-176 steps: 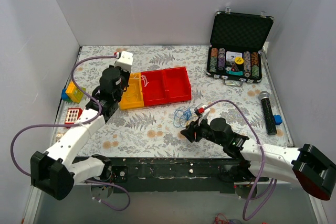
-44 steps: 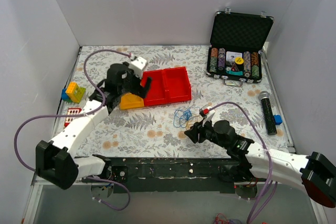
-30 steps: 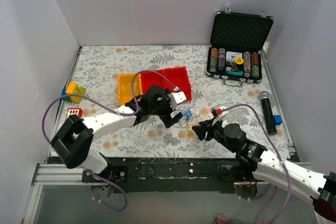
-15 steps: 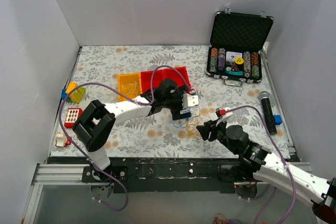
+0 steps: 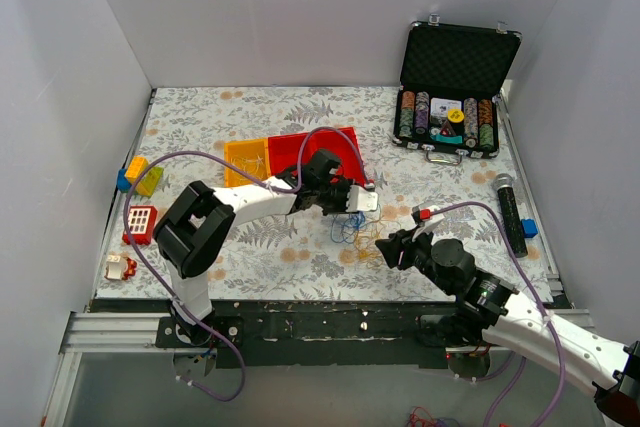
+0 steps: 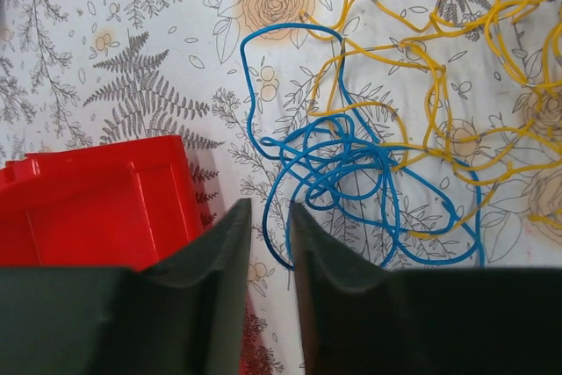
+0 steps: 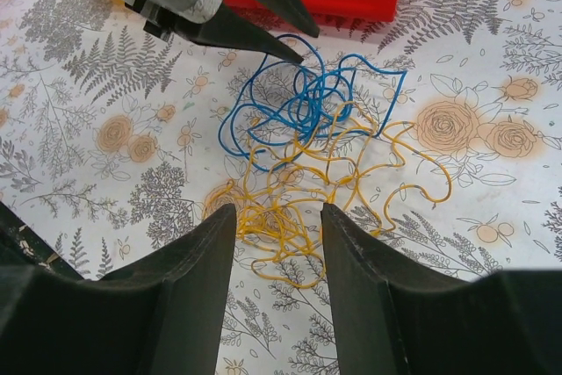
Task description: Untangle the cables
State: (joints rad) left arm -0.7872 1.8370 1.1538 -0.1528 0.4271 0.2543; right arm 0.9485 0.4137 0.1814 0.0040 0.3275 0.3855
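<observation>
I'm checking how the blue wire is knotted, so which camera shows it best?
The left wrist view: the blue wire is close and sharp, its crossings readable. The right wrist view shows it nearly whole but smaller, overlapping the yellow wire. The top view gives only a tiny blue scribble.

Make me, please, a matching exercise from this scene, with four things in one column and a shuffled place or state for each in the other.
Column 1
1. blue cable
2. yellow cable
3. red bin
4. chip case

Column 2
A. lid up, at the far right corner
B. right beside the yellow bin
C. thin loops, nearer the front than the other cable
D. thin loops, closer to the bins than the other cable

Pairs: 1-D, 2-C, 3-B, 4-A
</observation>
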